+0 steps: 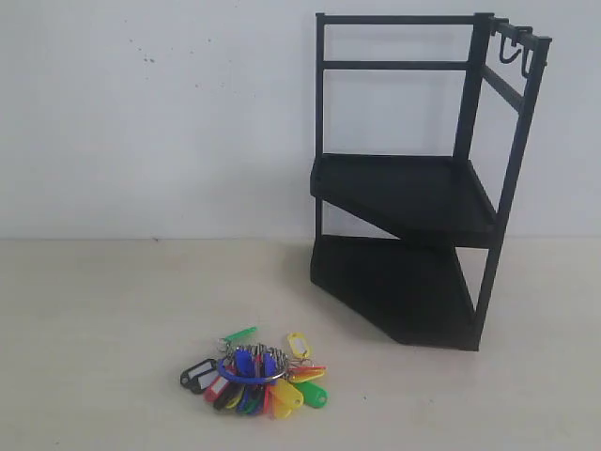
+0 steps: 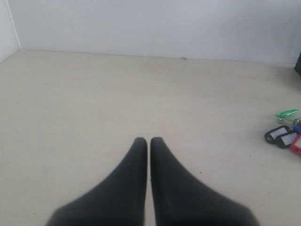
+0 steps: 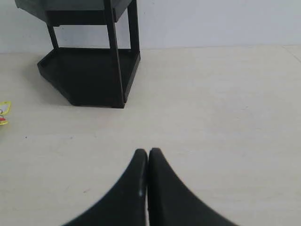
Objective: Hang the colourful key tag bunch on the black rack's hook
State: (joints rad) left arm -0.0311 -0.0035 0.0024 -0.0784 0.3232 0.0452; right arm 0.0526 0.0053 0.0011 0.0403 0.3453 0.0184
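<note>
Key tag bunch (image 1: 254, 376) on table (image 1: 94, 329) — off rack (image 1: 413, 193)

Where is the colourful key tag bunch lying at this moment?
In the exterior view the colourful key tag bunch lies on the table, low and left of centre, apart from the black rack, which stands to its upper right.

A plain white wall (image 1: 141, 113) rises behind a pale beige tabletop (image 1: 94, 310), evenly lit.

Key tag bunch (image 1: 255, 374) before black rack (image 1: 413, 188)
</note>
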